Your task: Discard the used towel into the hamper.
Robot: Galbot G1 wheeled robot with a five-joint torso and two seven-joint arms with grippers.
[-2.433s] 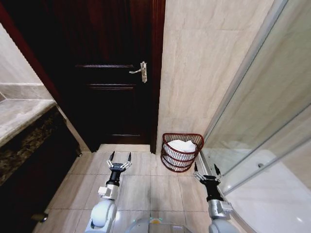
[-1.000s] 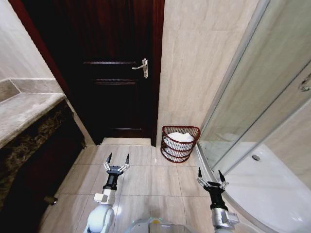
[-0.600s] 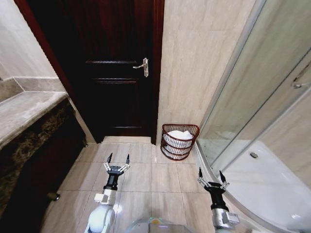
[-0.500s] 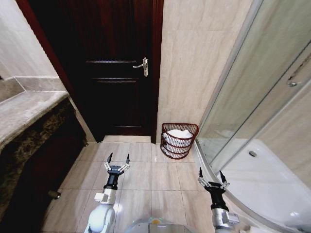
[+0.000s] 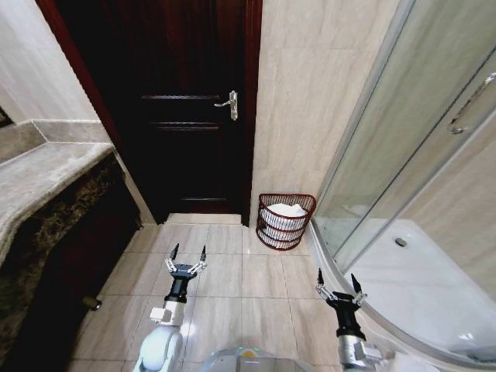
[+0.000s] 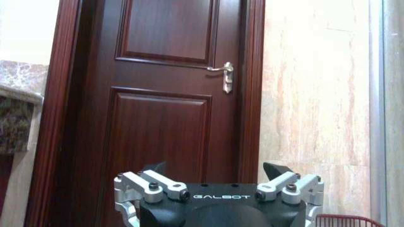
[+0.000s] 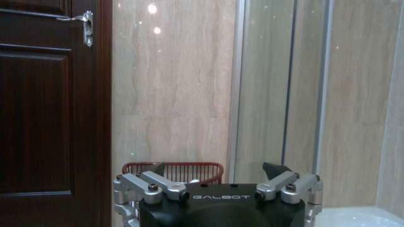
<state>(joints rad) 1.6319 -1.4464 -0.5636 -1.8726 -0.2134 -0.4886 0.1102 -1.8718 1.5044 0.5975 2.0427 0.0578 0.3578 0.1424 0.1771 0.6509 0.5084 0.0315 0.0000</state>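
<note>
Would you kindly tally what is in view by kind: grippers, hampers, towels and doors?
Grippers: 2, left gripper and right gripper, both open and empty
Hampers: 1, the hamper
Towels: 1, the white towel inside it
Doors: 1, the dark door
Total: 5

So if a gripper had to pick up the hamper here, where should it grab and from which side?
Probably the hamper's thick top rim, from above on the side facing the robot. It stands upright against the wall, between the door frame and the shower glass, so other sides look blocked. The white towel fills the middle; the thin ribs seem a poorer hold.
</note>
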